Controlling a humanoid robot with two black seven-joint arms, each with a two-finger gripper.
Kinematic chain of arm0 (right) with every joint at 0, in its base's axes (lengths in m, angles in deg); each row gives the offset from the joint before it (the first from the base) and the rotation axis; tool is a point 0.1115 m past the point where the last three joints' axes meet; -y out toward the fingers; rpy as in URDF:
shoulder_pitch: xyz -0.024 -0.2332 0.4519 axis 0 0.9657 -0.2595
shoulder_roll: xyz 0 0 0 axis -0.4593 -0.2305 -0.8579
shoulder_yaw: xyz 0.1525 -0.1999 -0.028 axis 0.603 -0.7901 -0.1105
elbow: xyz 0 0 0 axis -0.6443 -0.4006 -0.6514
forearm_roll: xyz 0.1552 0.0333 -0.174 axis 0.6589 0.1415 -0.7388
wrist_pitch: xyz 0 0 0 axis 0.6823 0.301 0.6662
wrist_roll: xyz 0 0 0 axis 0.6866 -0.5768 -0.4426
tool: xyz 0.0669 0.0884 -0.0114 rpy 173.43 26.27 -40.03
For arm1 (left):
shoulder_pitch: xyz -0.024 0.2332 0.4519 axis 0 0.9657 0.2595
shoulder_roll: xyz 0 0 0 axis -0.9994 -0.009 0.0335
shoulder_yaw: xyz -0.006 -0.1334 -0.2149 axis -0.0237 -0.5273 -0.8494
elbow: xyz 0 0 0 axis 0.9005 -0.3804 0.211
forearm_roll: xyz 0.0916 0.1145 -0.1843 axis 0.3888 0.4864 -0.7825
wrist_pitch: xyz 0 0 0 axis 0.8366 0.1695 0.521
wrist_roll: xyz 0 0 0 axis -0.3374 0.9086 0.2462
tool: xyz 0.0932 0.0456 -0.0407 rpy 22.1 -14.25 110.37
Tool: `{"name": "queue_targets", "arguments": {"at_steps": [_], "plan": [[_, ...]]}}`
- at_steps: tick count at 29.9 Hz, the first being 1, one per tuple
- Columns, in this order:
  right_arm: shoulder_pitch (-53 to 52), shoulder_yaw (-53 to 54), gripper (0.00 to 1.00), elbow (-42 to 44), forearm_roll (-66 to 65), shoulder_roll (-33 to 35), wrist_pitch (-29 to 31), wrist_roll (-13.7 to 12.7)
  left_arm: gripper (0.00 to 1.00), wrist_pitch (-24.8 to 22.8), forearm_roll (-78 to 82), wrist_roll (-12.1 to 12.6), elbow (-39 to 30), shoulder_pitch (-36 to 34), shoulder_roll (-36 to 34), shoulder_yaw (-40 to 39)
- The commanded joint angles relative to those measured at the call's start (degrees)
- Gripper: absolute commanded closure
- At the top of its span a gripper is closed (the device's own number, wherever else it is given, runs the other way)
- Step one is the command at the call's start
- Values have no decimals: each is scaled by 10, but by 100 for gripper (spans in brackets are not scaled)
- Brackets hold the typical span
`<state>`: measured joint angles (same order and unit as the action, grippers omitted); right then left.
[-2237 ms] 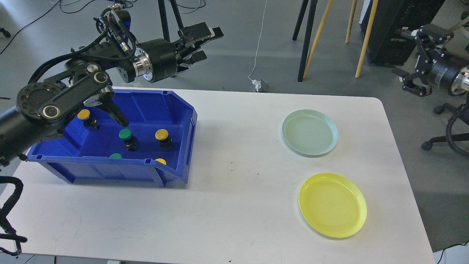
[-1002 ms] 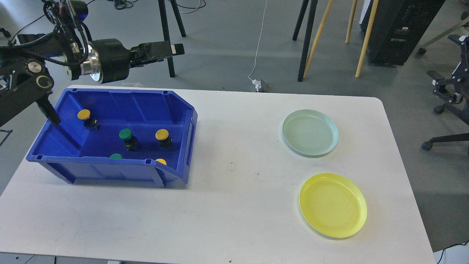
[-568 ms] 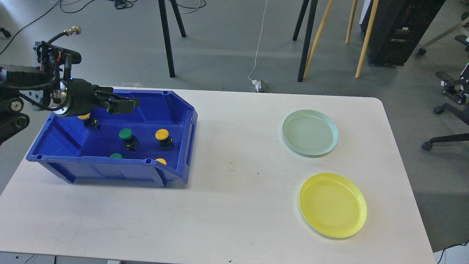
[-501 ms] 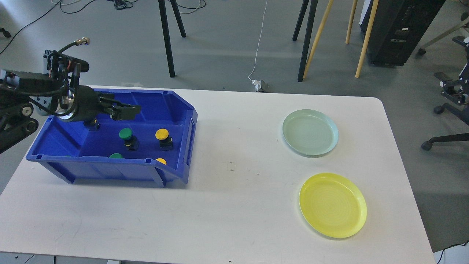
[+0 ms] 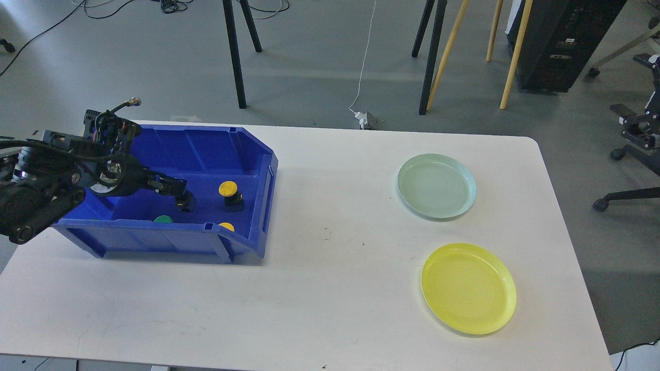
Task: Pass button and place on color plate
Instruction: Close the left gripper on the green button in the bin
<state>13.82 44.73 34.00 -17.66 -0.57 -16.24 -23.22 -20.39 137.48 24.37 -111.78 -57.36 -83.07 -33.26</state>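
Note:
A blue bin (image 5: 258, 170) stands at the table's left and holds push buttons. A yellow-capped button (image 5: 228, 189) stands upright in the bin's right part. A green cap (image 5: 164, 219) and a second yellow cap (image 5: 226, 226) peek over the front wall. My left gripper (image 5: 176, 187) reaches down into the bin and covers the cap of another button, whose black base (image 5: 186, 203) shows beside the fingertips. Its jaws look dark and I cannot tell them apart. A pale green plate (image 5: 436, 186) and a yellow plate (image 5: 468, 288) lie at the right, both empty. My right arm (image 5: 639, 126) shows only at the right edge.
The white table (image 5: 330, 288) spans the view. Beyond its far edge are black and wooden stand legs (image 5: 430, 56), a black cabinet (image 5: 562, 41), floor cables and a chair base (image 5: 619, 197) at the right.
My left gripper has swung from high behind the bin down into it, and now covers the green button in the middle. The right arm has pulled back to the right edge.

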Motion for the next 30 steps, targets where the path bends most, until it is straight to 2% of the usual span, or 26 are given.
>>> {"name": "queue_targets", "arguments": {"at_steps": [1, 5, 12, 30], "plan": [[2, 0, 2, 0, -12, 0, 0, 0, 6, 0, -6, -1, 9, 11, 17, 1], [3, -1, 2, 0, -15, -1, 0, 0, 6, 2, -8, 0, 19, 15, 28, 0], [6, -1, 2, 0, -15, -1, 0, 0, 6, 22, -8, -14, 93, 16, 69, 0], [6, -1, 2, 0, -24, -1, 0, 1, 12, 31, -6, -15, 115, 18, 70, 2]]}}
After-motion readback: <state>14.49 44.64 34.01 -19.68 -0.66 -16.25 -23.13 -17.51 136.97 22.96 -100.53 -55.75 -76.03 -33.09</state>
